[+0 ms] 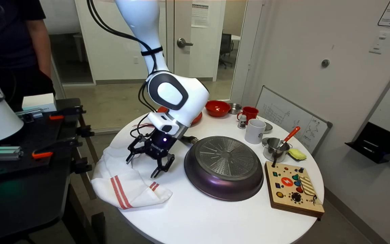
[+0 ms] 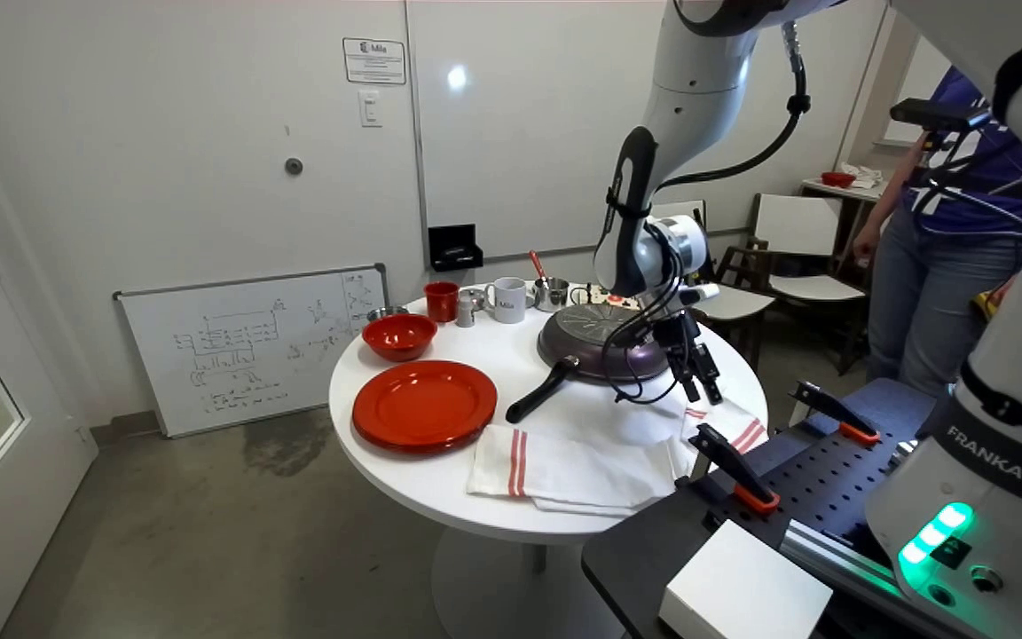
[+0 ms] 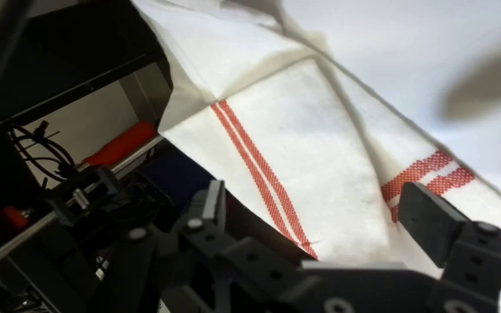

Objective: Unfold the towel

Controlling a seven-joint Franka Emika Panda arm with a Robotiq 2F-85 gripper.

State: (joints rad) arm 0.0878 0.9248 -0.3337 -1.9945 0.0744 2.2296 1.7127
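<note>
The towel (image 1: 134,193), white with paired red stripes, lies rumpled and partly folded along the table edge nearest the robot's base. In an exterior view the towel (image 2: 582,466) stretches from beside the red plates to below the gripper (image 2: 704,397), with stripes at both ends. A folded flap of the towel (image 3: 302,152) fills the middle of the wrist view, its striped corner at the table's edge. My gripper (image 3: 320,213) hangs above this end of the cloth, jaws wide apart and nothing between them. In an exterior view the gripper (image 1: 141,168) points down, tilted, over the towel.
An upturned dark pan (image 1: 227,159) sits right beside the gripper, its handle (image 2: 542,390) reaching toward the red plates (image 2: 425,404). Farther off stand a red bowl (image 1: 218,108), a white mug (image 1: 255,131) and a wooden switch board (image 1: 293,189). A black bench (image 1: 22,189) adjoins the towel's edge.
</note>
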